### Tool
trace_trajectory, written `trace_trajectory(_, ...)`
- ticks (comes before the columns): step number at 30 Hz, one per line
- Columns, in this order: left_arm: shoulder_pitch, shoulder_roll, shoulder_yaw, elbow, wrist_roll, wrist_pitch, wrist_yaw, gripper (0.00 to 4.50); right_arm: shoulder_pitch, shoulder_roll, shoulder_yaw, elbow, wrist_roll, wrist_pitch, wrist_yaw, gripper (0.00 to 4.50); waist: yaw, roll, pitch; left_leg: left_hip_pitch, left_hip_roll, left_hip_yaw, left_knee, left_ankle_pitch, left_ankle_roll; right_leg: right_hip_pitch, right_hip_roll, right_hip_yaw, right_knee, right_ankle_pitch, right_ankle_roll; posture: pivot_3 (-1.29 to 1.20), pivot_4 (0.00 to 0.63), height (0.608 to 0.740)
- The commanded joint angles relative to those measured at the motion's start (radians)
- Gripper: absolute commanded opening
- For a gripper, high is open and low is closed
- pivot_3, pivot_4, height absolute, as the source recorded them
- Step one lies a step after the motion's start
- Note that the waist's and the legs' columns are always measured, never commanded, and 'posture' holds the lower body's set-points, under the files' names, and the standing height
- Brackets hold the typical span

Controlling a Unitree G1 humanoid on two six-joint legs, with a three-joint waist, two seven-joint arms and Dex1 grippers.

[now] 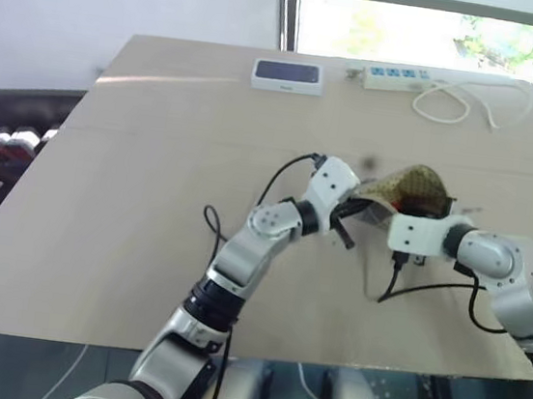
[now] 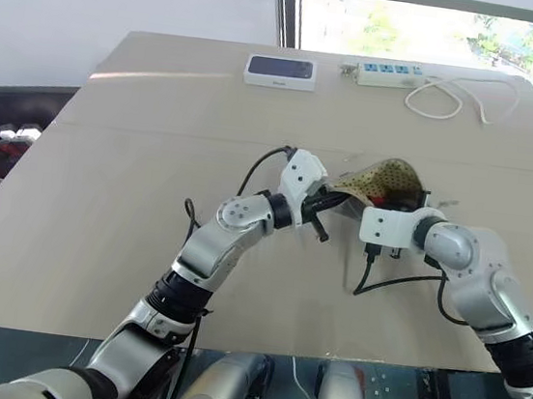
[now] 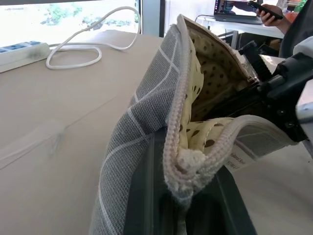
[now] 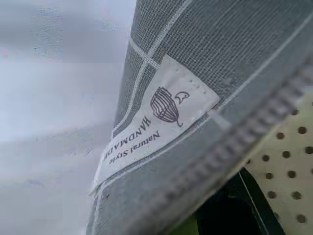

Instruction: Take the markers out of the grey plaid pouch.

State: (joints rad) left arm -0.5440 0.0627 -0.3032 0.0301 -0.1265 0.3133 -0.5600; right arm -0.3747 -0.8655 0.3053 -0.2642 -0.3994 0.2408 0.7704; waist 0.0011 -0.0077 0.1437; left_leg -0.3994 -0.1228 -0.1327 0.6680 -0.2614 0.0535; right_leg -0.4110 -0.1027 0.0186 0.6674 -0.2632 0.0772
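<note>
Hanging between the two arms above the middle of the tabletop [image 1: 144, 243], the grey plaid pouch [image 3: 142, 127] is lifted off the surface with its mouth gaping, so the cream lining with brown dots faces up. The left tool [image 1: 350, 213] is pressed together on one end of the zipper edge, its black fingers [image 3: 146, 205] pinching the fabric right at the corner seam. The right tool [image 2: 403, 209] reaches into the open mouth from the other side; I cannot tell from here how its fingers stand or whether they hold anything. A white sewn label with a small drawing and the word "HANDMADE" [image 4: 154, 120] sits on the pouch's outer side, close to the right wrist. A sliver of bright green [image 4: 188, 226] shows just under the pouch edge there, too small to say whether it is a marker. Far across the tabletop lie a white box with a dark top [image 1: 288, 75] and a white power strip [image 1: 395, 76] with its looped cord [image 1: 454, 101].
</note>
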Motion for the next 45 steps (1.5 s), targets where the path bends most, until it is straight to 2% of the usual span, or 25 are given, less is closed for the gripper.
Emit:
trace_trajectory(1, -0.01, 0.028, 0.029, -0.013, 0.032, -0.078, 0.016, 0.0, 0.009, 0.0, -0.064, -0.042, 0.046, -0.025, 0.018, 0.41, 0.0, 0.0, 0.0, 0.0, 0.0, 0.0, 0.0, 0.0, 0.0, 0.0, 0.0, 0.0, 0.0, 0.0, 0.0, 0.0, 0.15, 0.738)
trace_trajectory(4, 0.002, 0.056, 0.023, 0.006, 0.057, -0.118, 0.017, 0.0, 0.006, -0.009, -0.126, -0.062, 0.095, 0.004, 0.044, 0.41, 0.001, 0.0, 0.0, 0.0, 0.0, 0.0, 0.0, 0.0, 0.0, 0.0, 0.0, 0.0, 0.0, 0.0, 0.0, 0.0, 0.15, 0.738)
trace_trajectory(11, -0.042, 0.139, 0.065, 0.131, 0.113, -0.241, 0.032, 0.0, 0.016, -0.004, -0.298, -0.175, 0.315, 0.213, 0.156, 0.41, 0.005, 0.0, 0.0, 0.0, 0.0, 0.0, 0.0, 0.0, 0.0, 0.0, 0.0, 0.0, 0.0, 0.0, 0.0, 0.0, 0.15, 0.738)
trace_trajectory(21, -0.045, 0.216, 0.108, 0.187, 0.118, -0.302, 0.036, 0.0, 0.051, -0.021, -0.454, -0.187, 0.498, 0.352, 0.151, 0.41, 0.013, 0.0, 0.0, -0.001, 0.0, -0.001, -0.001, 0.0, 0.0, 0.0, -0.001, -0.001, -0.002, 0.0, 0.0, 0.0, 0.15, 0.738)
trace_trajectory(29, -0.014, 0.242, 0.121, 0.152, 0.109, -0.292, 0.041, 0.0, 0.044, 0.075, -0.549, -0.178, 0.682, 0.49, 0.045, 0.41, 0.011, 0.0, 0.0, -0.001, 0.0, -0.001, -0.001, 0.0, 0.0, 0.0, -0.001, 0.0, -0.001, 0.0, 0.0, 0.0, 0.15, 0.738)
trace_trajectory(33, -0.003, 0.245, 0.117, 0.131, 0.108, -0.282, 0.043, 0.0, -0.028, 0.187, -0.635, -0.172, 0.827, 0.605, -0.056, 0.41, 0.009, 0.0, 0.0, 0.0, 0.0, -0.001, -0.001, 0.0, 0.0, 0.0, -0.001, 0.0, -0.001, 0.0, 0.0, 0.0, 0.15, 0.738)
trace_trajectory(37, 0.0, 0.249, 0.121, 0.124, 0.114, -0.281, 0.045, 0.0, -0.094, 0.251, -0.719, -0.146, 0.937, 0.692, -0.145, 0.41, 0.013, 0.0, 0.0, 0.0, 0.0, -0.001, 0.0, 0.0, 0.0, 0.0, 0.0, 0.0, -0.001, 0.0, 0.0, 0.0, 0.15, 0.738)
trace_trajectory(43, -0.009, 0.264, 0.148, 0.122, 0.126, -0.298, 0.072, 0.0, -0.088, 0.223, -0.747, -0.097, 0.974, 0.702, -0.201, 0.41, 0.012, 0.0, 0.0, -0.001, 0.0, -0.001, -0.001, 0.0, 0.0, 0.0, -0.001, 0.0, -0.001, 0.0, 0.0, 0.0, 0.15, 0.738)
trace_trajectory(45, -0.012, 0.269, 0.154, 0.125, 0.128, -0.303, 0.078, 0.0, -0.121, 0.262, -0.804, -0.074, 1.043, 0.741, -0.254, 0.41, 0.011, 0.0, 0.0, -0.001, 0.0, -0.001, -0.001, 0.0, 0.0, 0.0, -0.001, 0.0, -0.001, 0.0, 0.0, 0.0, 0.15, 0.738)
